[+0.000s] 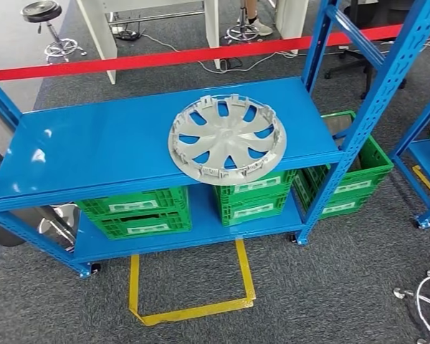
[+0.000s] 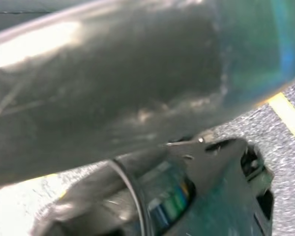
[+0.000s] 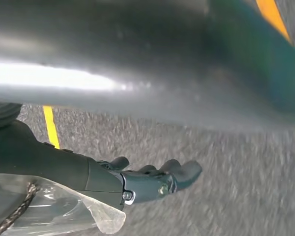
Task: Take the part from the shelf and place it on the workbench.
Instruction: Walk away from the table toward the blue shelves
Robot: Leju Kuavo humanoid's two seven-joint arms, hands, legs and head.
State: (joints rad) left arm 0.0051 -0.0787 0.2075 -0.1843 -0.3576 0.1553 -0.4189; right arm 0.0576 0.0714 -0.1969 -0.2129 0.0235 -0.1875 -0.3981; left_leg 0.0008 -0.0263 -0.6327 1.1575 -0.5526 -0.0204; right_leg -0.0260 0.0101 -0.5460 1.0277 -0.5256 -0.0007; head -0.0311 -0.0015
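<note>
The right hand hangs over grey carpet in the right wrist view, its dark fingers stretched out nearly straight and a little apart, holding nothing. A yellow floor line runs across the carpet just behind it. The left wrist view is badly blurred: the dark shape low in it may be the left hand, but whether its fingers are spread or curled cannot be told, and nothing can be seen held in it.

In the head view, the part, a silver wheel cover with curved spokes and clips round its rim, lies flat on the top board of the blue shelf, toward its right half, its near edge reaching slightly over the front lip. On the lower board stand green crates, one stack to the left and one under the wheel cover, with another beyond the right upright. A yellow tape outline marks the carpet in front of the shelf, and red barrier tape stretches behind it
</note>
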